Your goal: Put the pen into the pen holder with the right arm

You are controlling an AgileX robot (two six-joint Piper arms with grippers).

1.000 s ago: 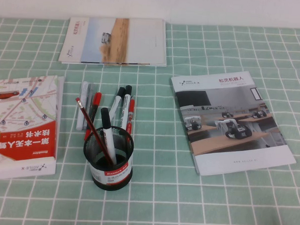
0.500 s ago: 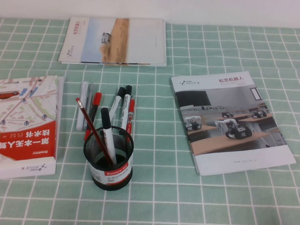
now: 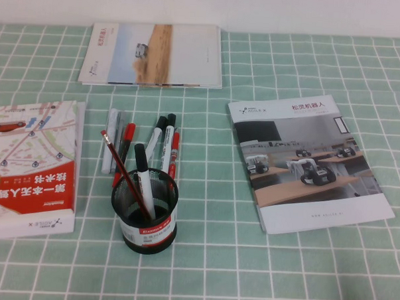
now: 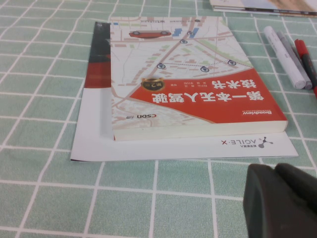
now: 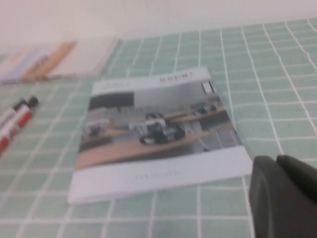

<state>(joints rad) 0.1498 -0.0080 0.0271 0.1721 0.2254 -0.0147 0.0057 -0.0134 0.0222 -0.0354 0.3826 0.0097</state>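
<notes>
Pen [image 3: 174, 157], slim and red with a short white band, lay flat on the green checked cloth [image 3: 281, 260] just behind the pen holder [image 3: 144, 211], at the right end of a row of markers. It sat touching or nearly touching the black-capped marker [image 3: 167, 136] beside it, with its near end hidden behind the cup's rim.

Neither arm showed in the high view. The right gripper [image 5: 285, 196] appeared only as a dark bulk in its own wrist view, low over the cloth near the robot brochure [image 3: 306, 161], well apart from the pen; whether it was released or clenched, I could not tell. The left gripper [image 4: 280, 201] hung by the map-covered book [image 4: 188, 79], and its grip could not be read either.

The risk, as I judged it, was the crowding: fingers closing on so thin a barrel could catch the neighbouring marker instead, or roll the pen away. The holder already held a red pencil [image 3: 123, 170] and a marker [image 3: 144, 174], both leaning, so an incoming tip could strike them or the mesh rim and tip the light cup.
</notes>
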